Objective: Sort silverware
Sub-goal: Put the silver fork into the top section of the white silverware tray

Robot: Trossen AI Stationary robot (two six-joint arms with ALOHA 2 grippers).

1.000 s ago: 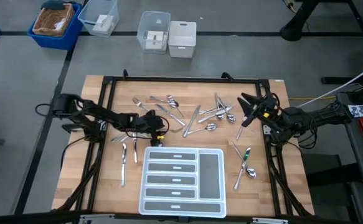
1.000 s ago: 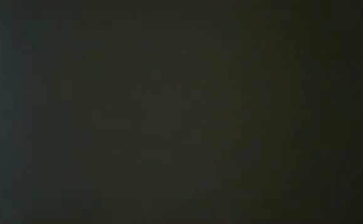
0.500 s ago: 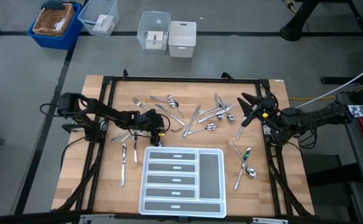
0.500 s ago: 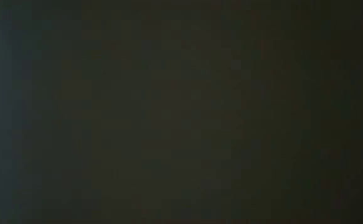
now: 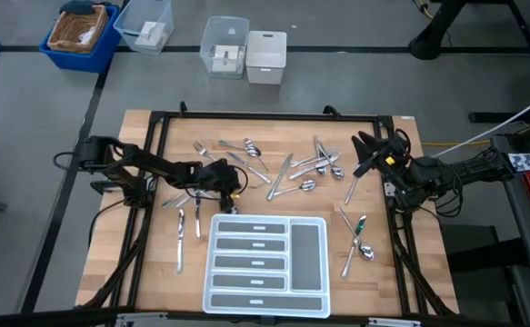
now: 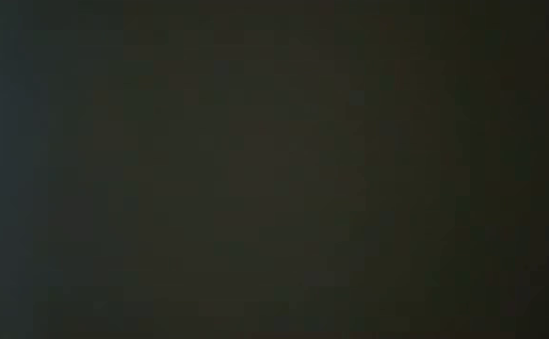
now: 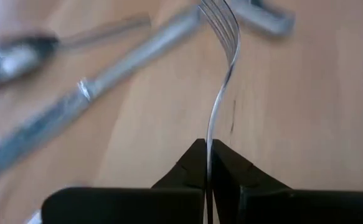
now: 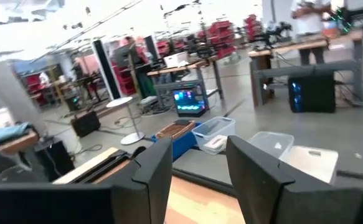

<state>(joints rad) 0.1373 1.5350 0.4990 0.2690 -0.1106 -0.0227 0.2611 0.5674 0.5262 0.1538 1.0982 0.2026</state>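
The left gripper, its jaws clenched on a fork, sits just beyond the white tray. The right gripper, jaws released, hangs near the desk edge; silverware lies between them.

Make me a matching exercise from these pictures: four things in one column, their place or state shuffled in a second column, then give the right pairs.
Things:
1. left gripper
2. right gripper
3. white compartmented plastic cutlery tray
4. blue bin holding a woven basket

Place or state:
A. on the floor beyond the table
B. open, above the table's right side
C. shut on a shiny silver metal fork
D. near the table's front edge

Pairs: 1-C, 2-B, 3-D, 4-A
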